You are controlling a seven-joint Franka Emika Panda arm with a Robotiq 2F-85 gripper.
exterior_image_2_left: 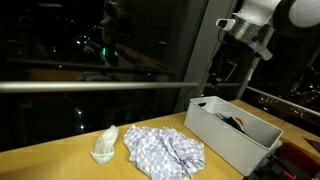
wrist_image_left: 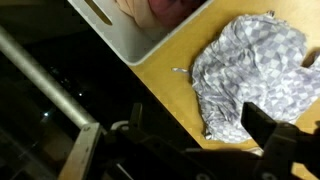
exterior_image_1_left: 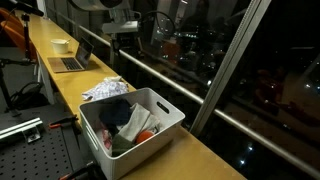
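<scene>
my gripper (wrist_image_left: 200, 142) hangs high over wooden counter (wrist_image_left: 165, 95), fingers (wrist_image_left: 264, 130) spread, nothing between. checked cloth (wrist_image_left: 250, 70) rumpled at 1 o'clock, just beside white bin (wrist_image_left: 110, 28) at 11 o'clock. dark night window (exterior_image_2_left: 90, 50) along counter edge; laptop (exterior_image_1_left: 70, 63) well apart.

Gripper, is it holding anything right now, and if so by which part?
Nothing is held. The gripper hangs above the table with its jaws apart and empty; the checkered cloth lies below, beside the white bin, untouched.
</scene>
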